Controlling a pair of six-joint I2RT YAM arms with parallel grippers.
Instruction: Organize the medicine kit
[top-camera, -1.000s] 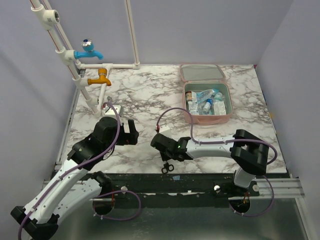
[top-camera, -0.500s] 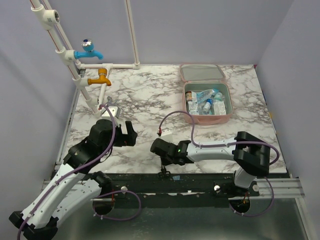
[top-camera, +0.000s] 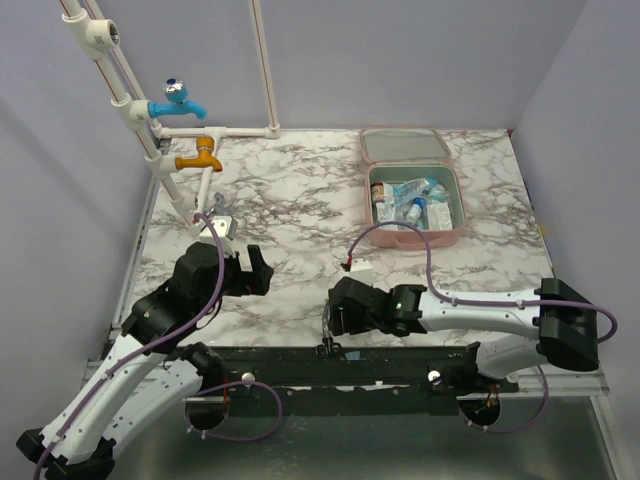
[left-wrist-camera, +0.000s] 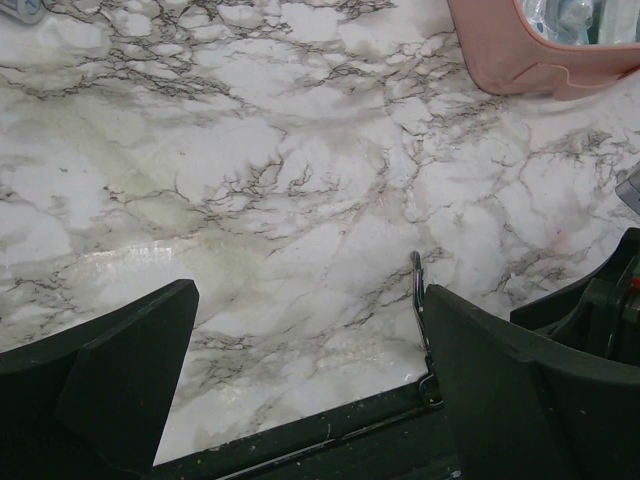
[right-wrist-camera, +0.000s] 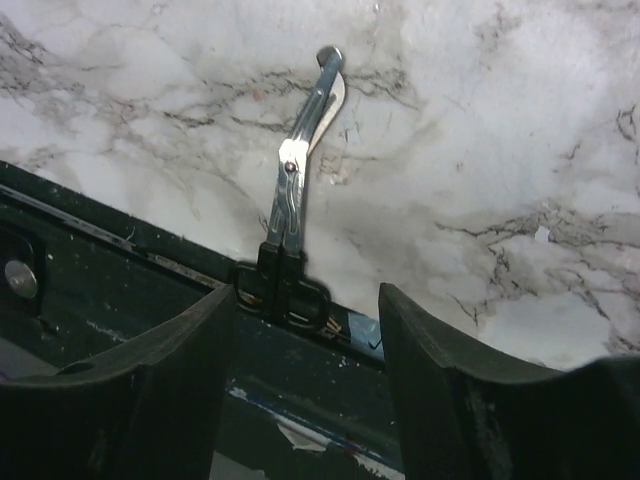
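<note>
At the left, the left pincer (top-camera: 256, 271) hangs well above the marble surface (top-camera: 290, 200), spread wide and holding nothing; it looks parked for now. Just right of it, a small pair of scissors (top-camera: 326, 336) lies at the very near edge of the surface, blades pointing inward and black handles jutting over the dark rail. The right pincer (right-wrist-camera: 305, 300) sits low right at those handles, its two fingers (right-wrist-camera: 160, 370) apart on either side and not yet touching them. Farther right, towards the back, the medicine kit (top-camera: 415, 238) lies open, lid flipped away, with little bottles and packets already in its tray. I'd say the scissors are the last stray item, and picking them up is the step in hand. Next, the right pincer should close squarely on the handles without nudging them off the edge, then lift and carry them back to the kit.
</note>
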